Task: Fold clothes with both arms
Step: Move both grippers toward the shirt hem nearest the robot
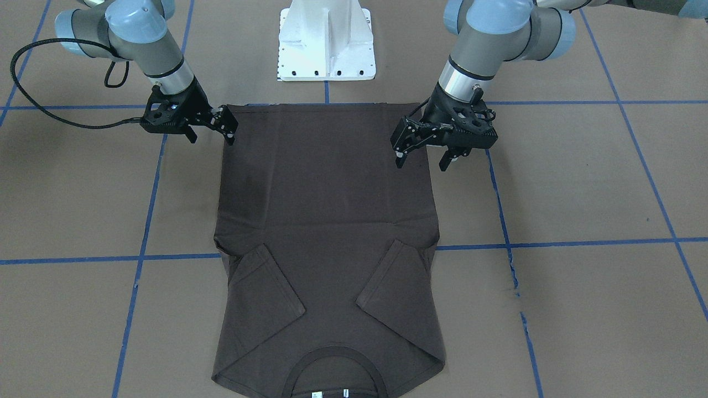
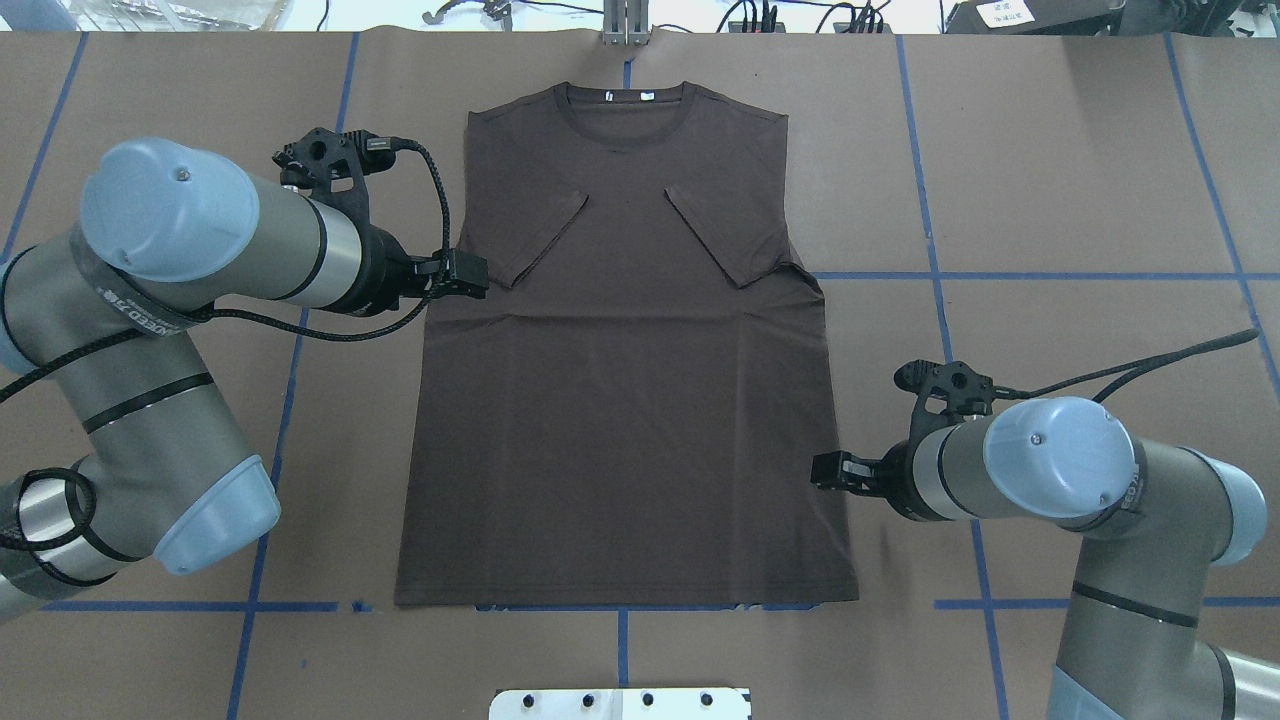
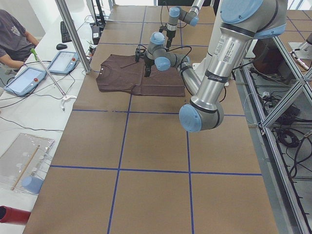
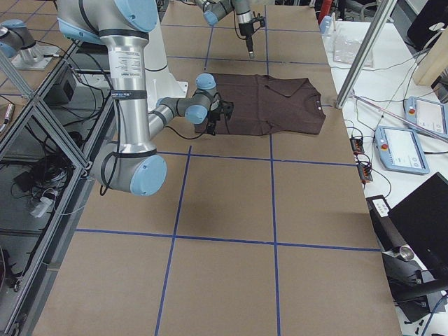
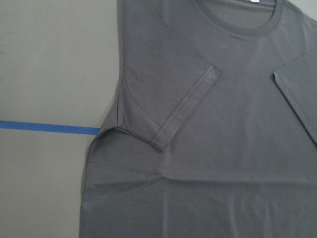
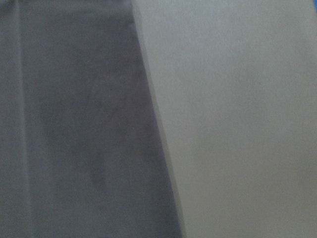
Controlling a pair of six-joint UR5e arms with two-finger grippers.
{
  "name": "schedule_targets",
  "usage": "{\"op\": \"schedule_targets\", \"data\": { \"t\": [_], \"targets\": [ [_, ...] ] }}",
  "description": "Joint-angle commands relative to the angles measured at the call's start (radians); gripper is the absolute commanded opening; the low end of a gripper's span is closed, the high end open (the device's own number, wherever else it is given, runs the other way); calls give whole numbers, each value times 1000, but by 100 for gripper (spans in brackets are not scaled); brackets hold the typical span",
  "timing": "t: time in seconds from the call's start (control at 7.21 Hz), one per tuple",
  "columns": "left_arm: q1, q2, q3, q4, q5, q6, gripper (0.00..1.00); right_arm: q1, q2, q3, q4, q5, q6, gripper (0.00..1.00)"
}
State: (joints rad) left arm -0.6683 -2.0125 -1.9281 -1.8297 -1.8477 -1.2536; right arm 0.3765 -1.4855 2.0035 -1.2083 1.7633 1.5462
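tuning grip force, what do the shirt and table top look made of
Shirt: probably a thin cotton-like knit, matte; it lies limp with soft creases and stitched hems. Table top: looks like brown paper or card, matte, with no shine. Its blue lines look like tape.

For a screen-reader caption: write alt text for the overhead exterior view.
A dark brown T-shirt lies flat on a brown table, sleeves folded inward. The left gripper is beside one folded sleeve, the right gripper beside the opposite edge.
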Motion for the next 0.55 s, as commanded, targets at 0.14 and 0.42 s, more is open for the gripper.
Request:
{"op": "schedule_targets", "data": {
  "t": [0.14, 0.42],
  "targets": [
    [-1, 11, -34, 1, -1, 0, 100, -79, 5, -2, -55, -21, 25, 100],
    [-2, 12, -34, 1, -2, 2, 100, -118, 19, -2, -76, -30, 51, 99]
  ]
}}
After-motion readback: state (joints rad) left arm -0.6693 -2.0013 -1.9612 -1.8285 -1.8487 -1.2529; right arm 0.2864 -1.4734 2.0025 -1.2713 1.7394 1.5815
